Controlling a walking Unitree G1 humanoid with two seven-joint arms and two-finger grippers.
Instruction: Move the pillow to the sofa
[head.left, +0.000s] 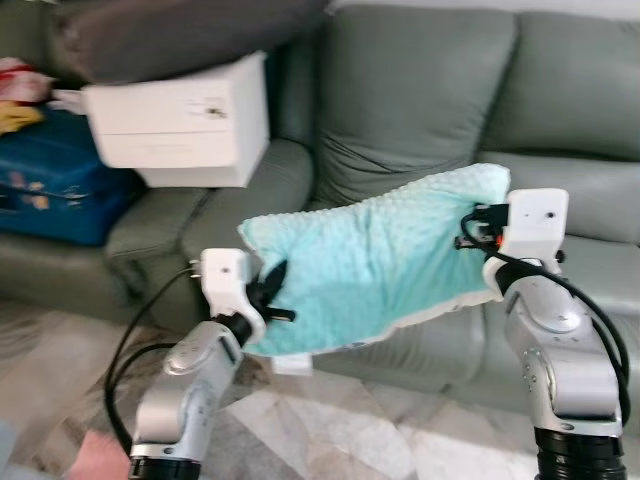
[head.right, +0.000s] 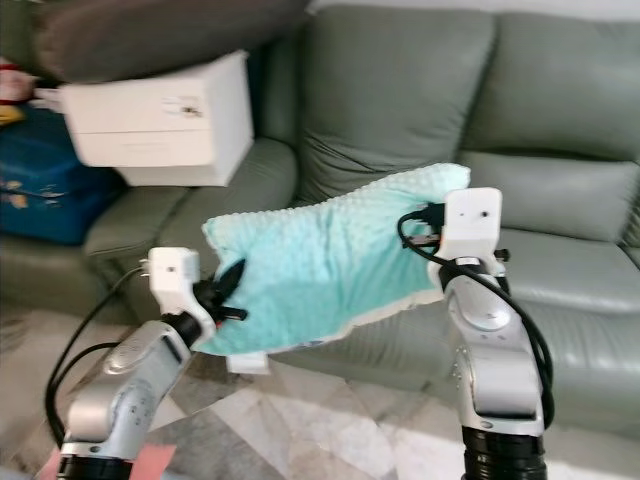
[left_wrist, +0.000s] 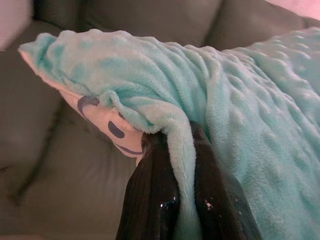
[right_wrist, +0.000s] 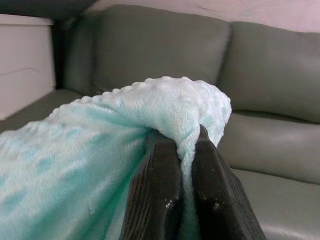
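A mint-green bobbled pillow (head.left: 375, 260) hangs in the air in front of the grey-green sofa (head.left: 420, 100), held between both arms. My left gripper (head.left: 272, 292) is shut on its left edge, where the fabric folds between the black fingers (left_wrist: 155, 195). My right gripper (head.left: 478, 228) is shut on the upper right corner, pinching a fold of plush (right_wrist: 186, 150). The pillow tilts, right side higher. Its white underside with a dark printed mark (left_wrist: 107, 122) shows in the left wrist view. The pillow sits above the sofa's seat front edge.
A white box (head.left: 185, 120) rests on the sofa's left armrest with a dark cushion (head.left: 180, 35) above it. Blue luggage (head.left: 50, 180) stands at far left. Bare seat cushions (head.left: 590, 200) lie behind and right of the pillow. Marble floor (head.left: 330, 440) lies below.
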